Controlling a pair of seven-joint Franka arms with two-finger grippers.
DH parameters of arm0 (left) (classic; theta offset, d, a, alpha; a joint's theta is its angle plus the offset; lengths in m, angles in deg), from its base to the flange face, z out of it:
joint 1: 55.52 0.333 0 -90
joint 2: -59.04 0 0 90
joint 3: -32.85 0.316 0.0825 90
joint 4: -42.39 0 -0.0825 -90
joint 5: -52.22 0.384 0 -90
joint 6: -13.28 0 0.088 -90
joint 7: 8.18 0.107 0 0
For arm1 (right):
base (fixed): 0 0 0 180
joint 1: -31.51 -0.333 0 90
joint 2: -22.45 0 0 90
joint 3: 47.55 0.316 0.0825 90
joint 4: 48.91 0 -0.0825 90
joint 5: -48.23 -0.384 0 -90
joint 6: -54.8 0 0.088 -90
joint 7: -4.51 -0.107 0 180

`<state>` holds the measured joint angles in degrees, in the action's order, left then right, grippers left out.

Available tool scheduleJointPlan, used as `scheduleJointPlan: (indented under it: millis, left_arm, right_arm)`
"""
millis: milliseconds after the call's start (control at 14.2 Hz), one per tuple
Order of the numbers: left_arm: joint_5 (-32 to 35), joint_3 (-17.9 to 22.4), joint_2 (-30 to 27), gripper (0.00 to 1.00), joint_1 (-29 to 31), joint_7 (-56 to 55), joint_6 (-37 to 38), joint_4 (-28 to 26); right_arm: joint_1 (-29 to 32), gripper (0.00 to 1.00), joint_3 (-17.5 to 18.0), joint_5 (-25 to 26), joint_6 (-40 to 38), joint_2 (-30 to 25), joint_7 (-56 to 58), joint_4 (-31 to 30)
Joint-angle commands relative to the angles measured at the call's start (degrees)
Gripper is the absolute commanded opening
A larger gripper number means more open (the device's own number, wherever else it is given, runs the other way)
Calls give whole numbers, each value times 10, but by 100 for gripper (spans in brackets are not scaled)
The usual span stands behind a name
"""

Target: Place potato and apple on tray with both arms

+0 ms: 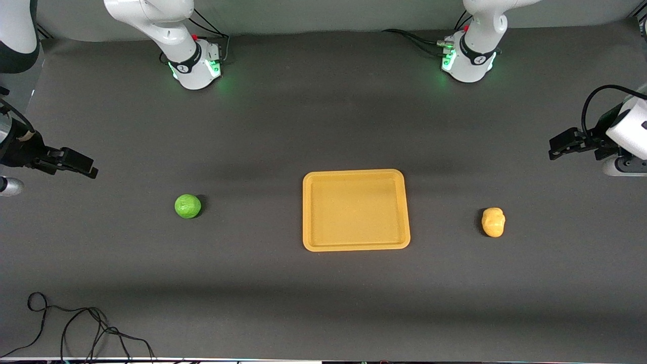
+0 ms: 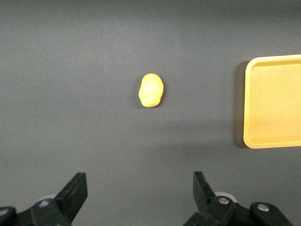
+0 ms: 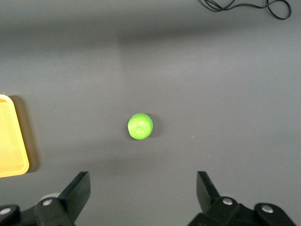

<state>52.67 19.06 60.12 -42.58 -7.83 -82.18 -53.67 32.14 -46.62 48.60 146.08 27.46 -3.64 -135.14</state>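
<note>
The orange-yellow tray [image 1: 356, 210] lies empty in the middle of the table; part of it shows in the left wrist view [image 2: 275, 101] and in the right wrist view [image 3: 10, 136]. The green apple [image 1: 187, 206] sits on the table toward the right arm's end and shows in the right wrist view [image 3: 140, 126]. The yellow potato [image 1: 493, 222] sits toward the left arm's end and shows in the left wrist view [image 2: 151, 90]. My left gripper [image 2: 140, 186] is open and empty, up in the air near the table's end [image 1: 556, 149]. My right gripper [image 3: 143, 186] is open and empty, up near the other end [image 1: 88, 169].
A black cable [image 1: 76, 328] lies coiled on the table near the front camera at the right arm's end, also in the right wrist view [image 3: 244, 5]. The two arm bases [image 1: 194, 63] [image 1: 467, 58] stand along the table's edge farthest from the front camera.
</note>
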Motion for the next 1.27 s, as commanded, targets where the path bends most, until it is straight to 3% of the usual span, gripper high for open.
scheduleJointPlan:
  millis: [0, 211, 492, 703, 1055, 1125, 1195]
  left_arm:
    - [-1, 2, -5, 100, -1, 6, -46, -46]
    - [0, 2, 21, 100, -1, 6, -158, -116]
    - [36, 3, 150, 100, -6, 2, -288, -129]
    - [55, 3, 229, 100, -6, -17, -364, -131]
    - [173, 3, 309, 99, -13, -123, -455, -144]
    - [177, 3, 309, 89, -16, -139, -454, -144]
    - [177, 3, 309, 71, -16, -142, -454, -144]
  right_arm:
    - [7, 100, 9, 2, -8, -34, 1, -29]
    - [12, 100, 13, -26, -9, -32, 4, -31]
    - [5, 100, 9, -18, 20, -15, 3, -45]
    - [4, 100, 9, -17, 84, -11, 4, -99]
    - [-12, 100, 9, 23, 208, 21, -11, -205]
    - [-12, 100, 10, 23, 224, 30, -11, -214]
    - [-12, 100, 10, 23, 232, 43, -13, -220]
